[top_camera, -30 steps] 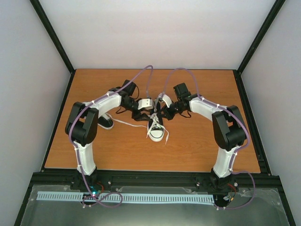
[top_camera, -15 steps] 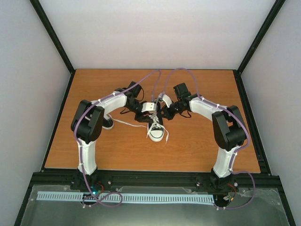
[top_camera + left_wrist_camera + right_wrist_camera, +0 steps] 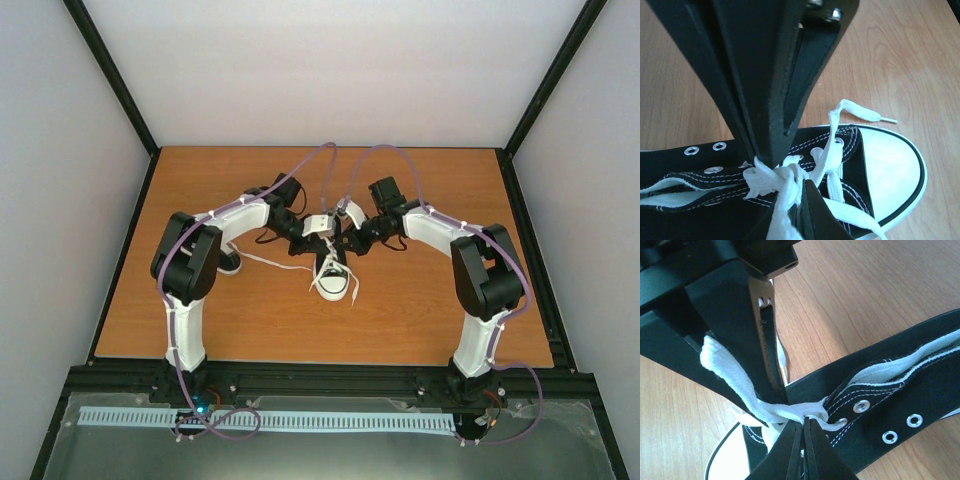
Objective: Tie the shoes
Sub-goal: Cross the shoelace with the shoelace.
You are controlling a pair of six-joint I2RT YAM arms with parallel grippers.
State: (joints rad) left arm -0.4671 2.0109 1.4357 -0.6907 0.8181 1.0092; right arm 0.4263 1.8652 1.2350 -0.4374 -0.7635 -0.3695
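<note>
Two shoes on the bench: middle shoe between the arms, toe cap toward their bases; second shoe off to the left, half hidden behind the left arm. Two sets of fingers meeting over the middle shoe's tongue: left fingers pinched together on the white lace at its crossing, right fingers clamped on the same bunch from the opposite side, probably to draw the knot snug. One loose lace end trailing past the toe
</note>
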